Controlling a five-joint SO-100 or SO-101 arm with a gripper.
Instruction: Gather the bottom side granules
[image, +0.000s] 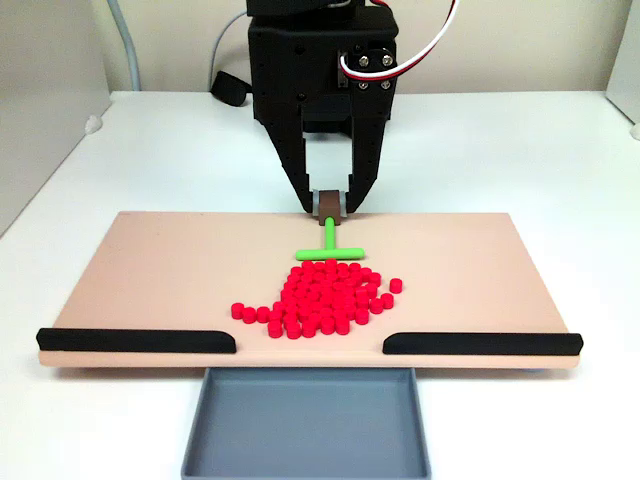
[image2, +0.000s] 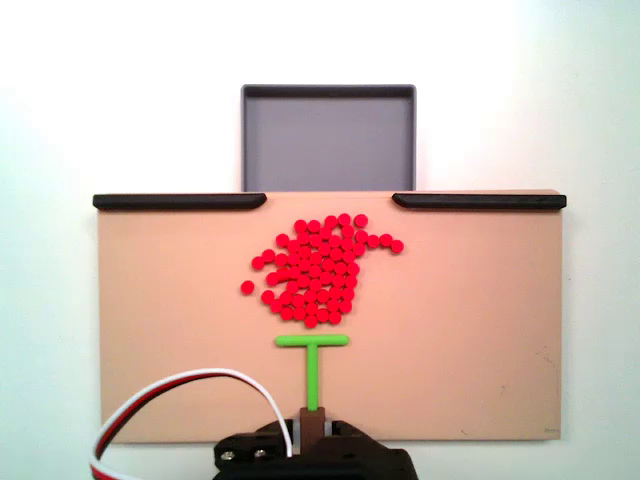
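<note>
The granules (image: 325, 296) (image2: 320, 267) are several dozen tiny red beads heaped near the middle of the tan board (image: 150, 270) (image2: 470, 340). A green T-shaped stick (image: 330, 244) (image2: 313, 362) lies with its crossbar just short of the heap's edge, not touching the beads in the other fixed view. My black gripper (image: 328, 203) (image2: 314, 420) is shut on a brown block at the stem's end, at the board's edge away from the grey tray.
A grey tray (image: 308, 425) (image2: 328, 135) sits beyond the board's gap between two black rails (image: 135, 341) (image: 480, 344). A red, white and black cable (image2: 170, 395) loops over the board's corner. White table surrounds the board.
</note>
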